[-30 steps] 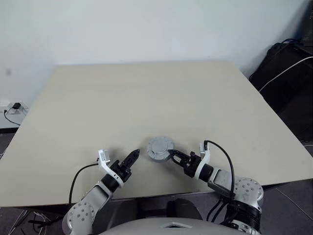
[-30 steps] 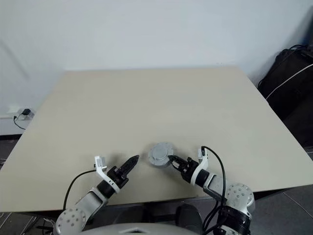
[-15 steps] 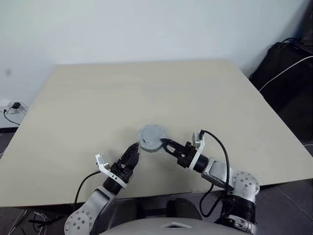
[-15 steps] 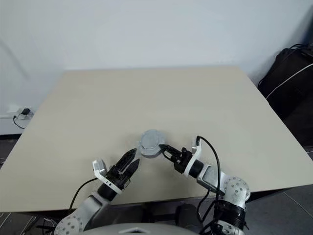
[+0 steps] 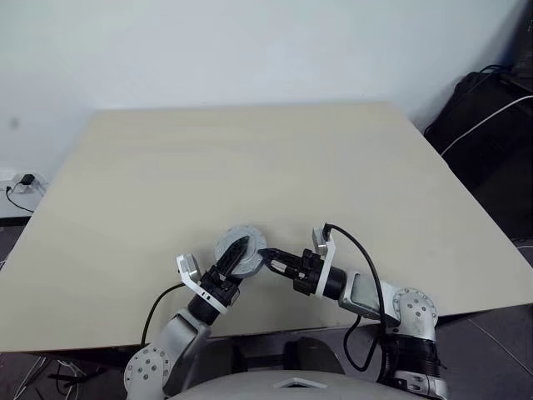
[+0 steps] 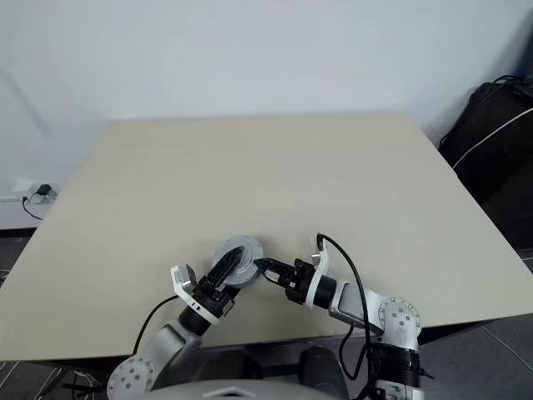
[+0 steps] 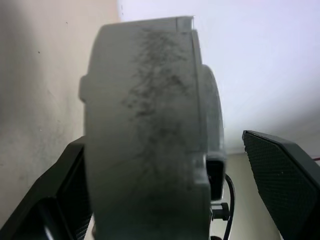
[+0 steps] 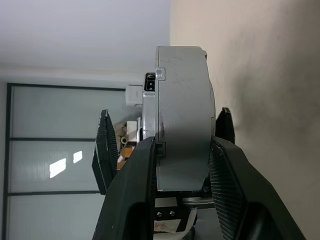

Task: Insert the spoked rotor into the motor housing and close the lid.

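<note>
The round grey motor housing (image 5: 240,248) is up off the table (image 5: 250,158), near its front edge and a little left of the middle, held between the two arms. The right hand (image 5: 265,255) comes in from the right and pinches the housing across its thickness; the right wrist view shows one black finger (image 8: 145,185) pressed on each flat face, the rim turned edge-on toward the camera. The left hand (image 5: 234,257) reaches up from the near left with its fingers spread wide on either side of the same housing. In the left wrist view the grey rim (image 7: 142,130) stands between them: one finger (image 7: 280,175) is well clear of it, while whether the other touches I cannot tell. The housing looks closed, a plain grey disc with small tabs on its edge. At the far right, beyond the table, a dark bag (image 5: 491,125) with a white cable sits by the wall.
</note>
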Motion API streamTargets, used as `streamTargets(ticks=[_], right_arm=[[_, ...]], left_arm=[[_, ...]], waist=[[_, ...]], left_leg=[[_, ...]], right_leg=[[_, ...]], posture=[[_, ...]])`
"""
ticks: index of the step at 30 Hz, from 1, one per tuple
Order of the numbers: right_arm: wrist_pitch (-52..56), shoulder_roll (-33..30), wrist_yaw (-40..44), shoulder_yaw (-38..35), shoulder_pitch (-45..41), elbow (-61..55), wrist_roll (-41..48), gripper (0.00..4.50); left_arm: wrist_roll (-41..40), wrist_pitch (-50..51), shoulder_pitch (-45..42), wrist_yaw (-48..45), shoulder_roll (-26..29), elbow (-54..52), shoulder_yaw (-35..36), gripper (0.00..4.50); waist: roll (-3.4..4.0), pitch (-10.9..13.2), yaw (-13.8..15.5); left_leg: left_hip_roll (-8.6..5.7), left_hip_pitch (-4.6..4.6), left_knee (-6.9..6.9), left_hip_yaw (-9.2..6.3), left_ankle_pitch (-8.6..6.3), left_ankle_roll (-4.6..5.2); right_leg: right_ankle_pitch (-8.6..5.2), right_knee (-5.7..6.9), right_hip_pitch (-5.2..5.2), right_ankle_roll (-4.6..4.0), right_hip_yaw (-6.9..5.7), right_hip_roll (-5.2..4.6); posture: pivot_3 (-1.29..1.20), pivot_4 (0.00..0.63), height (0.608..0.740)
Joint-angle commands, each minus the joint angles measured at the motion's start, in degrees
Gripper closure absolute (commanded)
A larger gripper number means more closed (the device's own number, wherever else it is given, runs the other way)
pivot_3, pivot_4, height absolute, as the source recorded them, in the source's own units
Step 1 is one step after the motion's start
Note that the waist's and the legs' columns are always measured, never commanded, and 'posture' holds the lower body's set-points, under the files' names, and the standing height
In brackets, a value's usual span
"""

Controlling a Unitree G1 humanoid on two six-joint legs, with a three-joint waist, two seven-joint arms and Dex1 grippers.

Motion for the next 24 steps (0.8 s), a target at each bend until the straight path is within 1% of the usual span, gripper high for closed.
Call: streamTargets(ticks=[1,5,7,8,10,12,14,18,19,20,23,24], right_arm=[[-2.56,-1.15,0.06,1.66,-0.19,-3.42,5.41,3.3],[-4.83,-3.18,-0.61,3.64,0.14,-3.53,7.3,3.3],[-5.95,-4.12,-0.75,4.55,0.27,-3.62,8.01,3.3],[-6.58,-4.51,-0.64,4.91,0.31,-3.91,7.77,3.3],[-8.22,-5.31,0.38,5.45,0.31,-5.5,4.57,3.3],[-11.41,-6.79,3.64,6.71,0.36,-8.88,-3.12,3.3],[-14.66,-10.29,7.79,9.96,0.02,-12.48,-13.01,3.3],[-22.32,-14.89,12.98,15.92,0.12,-15.3,-27.25,3.3],[-25.49,-16.29,14.46,17.81,0.28,-15.96,-31.76,2.53],[-27.84,-17.09,15.66,19.13,0.5,-16.35,-34.98,2.16],[-43.49,-24.03,21.72,29.31,2.19,-17.48,-56.08,1.15],[-47.5,-24.6,22.84,30.6,3.23,-16.85,-60.0,0.88]], left_arm=[[-1.39,-1.28,-0.88,-1.1,-3.94,-0.63,-0.85,0.58],[-1.62,-1.67,-0.69,-0.97,-3.94,-0.68,-1.26,1.88],[-1.78,-1.87,-0.64,-0.87,-3.86,-0.7,-1.52,2.4],[-1.91,-1.98,-0.64,-0.78,-3.74,-0.7,-1.66,2.4],[-2.05,-2.12,-0.6,-0.59,-3.53,-0.75,-1.87,2.4],[-2.16,-2.29,-0.63,-0.38,-3.34,-0.87,-2.0,2.4],[-1.8,-2.94,-0.91,0.13,-2.96,-1.08,-1.9,2.4],[-0.16,-5.45,-2.37,1.04,-2.11,-0.41,-0.59,2.4],[0.77,-6.42,-3.04,1.25,-1.88,0.04,-0.09,2.4],[1.38,-7.03,-3.45,1.39,-1.74,0.34,0.2,2.4],[2.71,-8.65,-6.07,2.61,-1.5,1.52,2.14,2.4],[2.93,-8.96,-6.97,2.98,-1.43,2.0,2.77,2.4]], waist=[[0.0,0.0,0.01],[-0.02,0.0,0.04],[-0.06,0.0,0.07],[-0.06,0.01,0.08],[-0.07,0.01,0.09],[-0.07,0.01,0.09],[-0.07,0.01,0.12],[-0.21,-0.01,0.13],[-0.16,-0.03,0.19],[-0.16,-0.06,0.29],[-0.43,0.03,0.4],[-0.49,0.06,0.43]], left_leg=[[0.0,0.0,0.0,0.0,0.0,0.0],[0.0,-0.01,0.01,0.0,0.0,0.01],[0.0,-0.01,0.02,0.0,0.0,0.01],[0.0,0.0,0.03,0.0,0.0,0.02],[0.0,-0.01,0.04,0.01,-0.01,0.03],[0.0,-0.01,0.06,0.02,-0.01,0.03],[0.0,-0.01,0.08,0.02,-0.01,0.04],[0.0,0.0,0.1,0.03,-0.01,0.05],[0.0,0.0,0.11,0.03,-0.01,0.05],[0.0,0.0,0.14,0.03,-0.01,0.05],[-0.03,-0.01,0.22,0.04,-0.01,0.05],[-0.03,-0.02,0.22,0.04,0.0,0.04]], right_leg=[[0.0,0.0,0.01,0.0,0.0,0.01],[0.01,0.0,0.03,0.01,0.0,0.02],[0.01,0.0,0.04,0.02,0.0,0.02],[0.01,0.0,0.04,0.02,0.0,0.02],[0.02,0.0,0.04,0.03,0.01,0.02],[0.03,0.0,0.05,0.06,0.01,0.02],[0.03,0.0,0.05,0.07,0.0,0.03],[0.03,-0.01,0.06,0.08,0.0,0.06],[0.04,0.0,0.07,0.09,0.0,0.06],[0.04,0.0,0.07,0.1,0.01,0.05],[0.08,0.0,0.07,0.16,0.0,0.04],[0.08,0.0,0.07,0.17,0.0,0.03]], posture=[[0.0,0.0,0.74],[0.0,0.0,0.74],[0.0,0.0,0.74],[0.0,0.0,0.74],[0.0,0.0,0.74],[0.0,0.0,0.74],[0.0,0.0,0.74],[0.0,0.0,0.74],[0.0,0.0,0.74],[0.0,0.0,0.74],[0.0,0.0,0.74],[0.0,0.0,0.74]])
